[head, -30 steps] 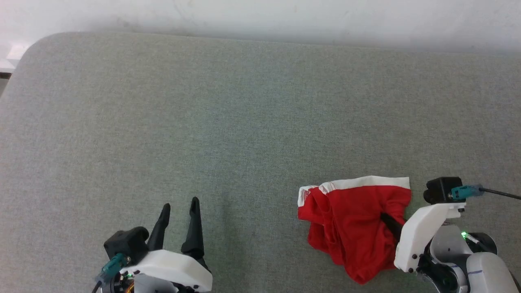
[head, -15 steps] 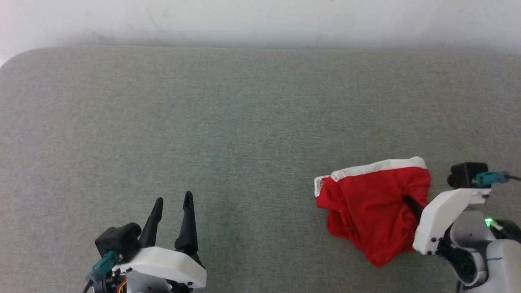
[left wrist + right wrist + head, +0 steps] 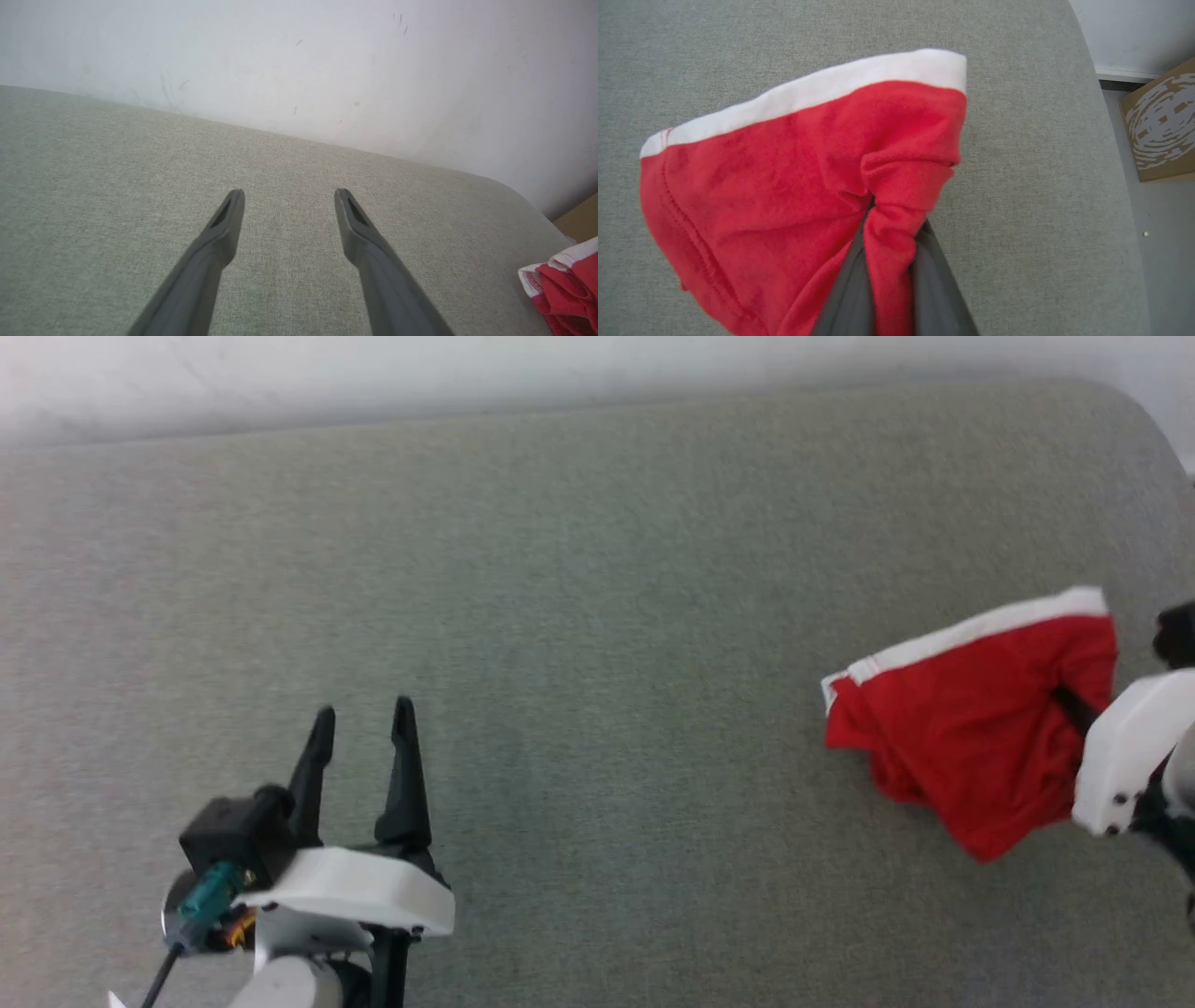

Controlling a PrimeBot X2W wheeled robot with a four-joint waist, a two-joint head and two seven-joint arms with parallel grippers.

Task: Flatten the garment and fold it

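My right gripper (image 3: pixel 887 224) reaches in from the right of the table (image 3: pixel 597 569). Its jaws are nearly closed on a pinched fold of the red shorts (image 3: pixel 962 728), whose white band faces the wall (image 3: pixel 299 56). My left gripper (image 3: pixel 364 709) points toward that wall over bare table, jaws spread wide, holding nothing. Since a second ago the head camera has swung, bringing the table's rounded right corner into view; my pinch on the shorts is unchanged. The shorts are near that right edge, with a cardboard box (image 3: pixel 1160 126) on the floor beyond. Open table stretches away to the left.
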